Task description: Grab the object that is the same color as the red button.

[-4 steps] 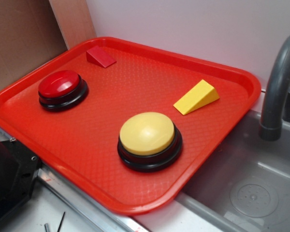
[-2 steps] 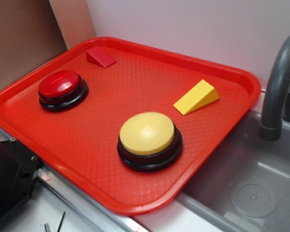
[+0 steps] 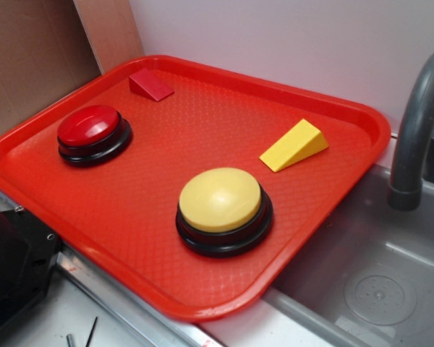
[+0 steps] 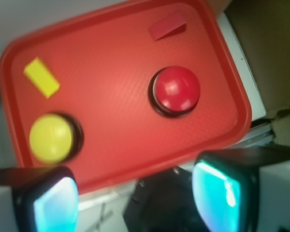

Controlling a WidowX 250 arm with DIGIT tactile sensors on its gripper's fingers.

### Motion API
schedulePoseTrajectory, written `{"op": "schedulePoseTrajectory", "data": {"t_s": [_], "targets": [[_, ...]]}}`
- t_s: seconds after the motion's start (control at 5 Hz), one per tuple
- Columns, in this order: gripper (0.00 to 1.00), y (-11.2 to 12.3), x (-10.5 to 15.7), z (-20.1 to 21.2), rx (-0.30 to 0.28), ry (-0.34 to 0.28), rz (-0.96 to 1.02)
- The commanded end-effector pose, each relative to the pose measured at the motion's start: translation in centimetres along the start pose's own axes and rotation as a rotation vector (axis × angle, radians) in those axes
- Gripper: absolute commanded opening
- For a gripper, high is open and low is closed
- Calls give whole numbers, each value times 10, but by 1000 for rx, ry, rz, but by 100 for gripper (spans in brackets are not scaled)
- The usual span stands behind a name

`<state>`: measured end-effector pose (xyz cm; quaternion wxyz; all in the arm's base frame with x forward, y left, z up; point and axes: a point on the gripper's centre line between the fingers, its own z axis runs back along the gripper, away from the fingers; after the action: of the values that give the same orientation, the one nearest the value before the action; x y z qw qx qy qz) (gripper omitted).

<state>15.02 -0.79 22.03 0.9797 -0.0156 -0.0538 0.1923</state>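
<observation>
1. Overhead, the gripper (image 4: 135, 195) shows only in the wrist view, its two fingers (image 4: 222, 193) spread wide with nothing between them and touching nothing; it hangs above the tray's near edge, well apart from every object.
2. The red wedge (image 3: 150, 84) lies flat on the red tray (image 3: 130, 210) near the far-left corner, at about 1 o'clock from the red button (image 3: 93, 134) in the exterior view, near it but not touching.
3. In that view the wedge's long axis runs roughly from 10 to 4 o'clock, its tall end toward 10 and its thin edge toward 4.
4. Count on the tray: two wedges, one red and one yellow wedge (image 3: 294, 145); two buttons, one red and one yellow button (image 3: 223, 210), each on a black base.
5. A grey faucet (image 3: 416, 130) rises over the sink (image 3: 390, 282) at 3 o'clock from the tray.
</observation>
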Motion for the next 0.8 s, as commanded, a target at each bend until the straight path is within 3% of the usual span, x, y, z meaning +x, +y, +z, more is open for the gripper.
{"op": "schedulePoseTrajectory", "data": {"t_s": [0.0,0.2,0.6], "targets": [[100,6,59,-35,-31,-28,318],[100,16,85,-54,-10,-82,472],[100,37,121,-86,-20,-190,691]]}}
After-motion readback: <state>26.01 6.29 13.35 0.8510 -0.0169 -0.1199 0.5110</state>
